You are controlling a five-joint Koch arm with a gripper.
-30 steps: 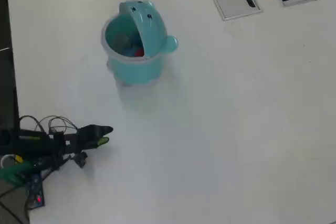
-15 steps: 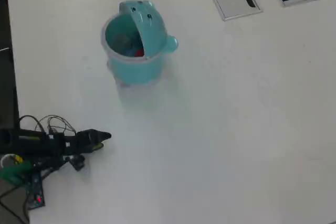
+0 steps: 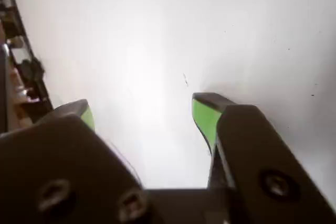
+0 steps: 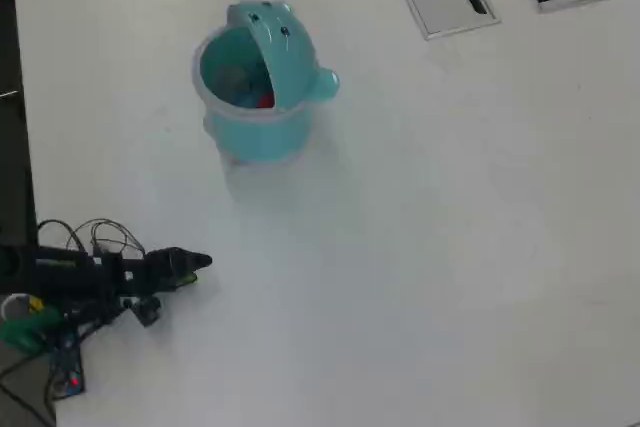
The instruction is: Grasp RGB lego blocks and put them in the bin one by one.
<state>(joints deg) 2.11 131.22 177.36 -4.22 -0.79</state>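
Blocks, red one (image 4: 265, 100) showing, sit inside your bin (image 4: 255, 132) near the bench's (image 4: 450, 247) far-left corner; your tool (image 3: 142, 109) (green-tipped) hangs spread and empty by the left edge.

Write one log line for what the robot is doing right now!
gripper: open, empty, over bare table | bin: upright, apart from arm | red block: inside bin | loose blocks on table: none visible

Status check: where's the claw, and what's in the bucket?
Claw open, empty, over bare table, clear of the bucket. Red block visible inside; other blocks can't be made out. Nothing in the way.
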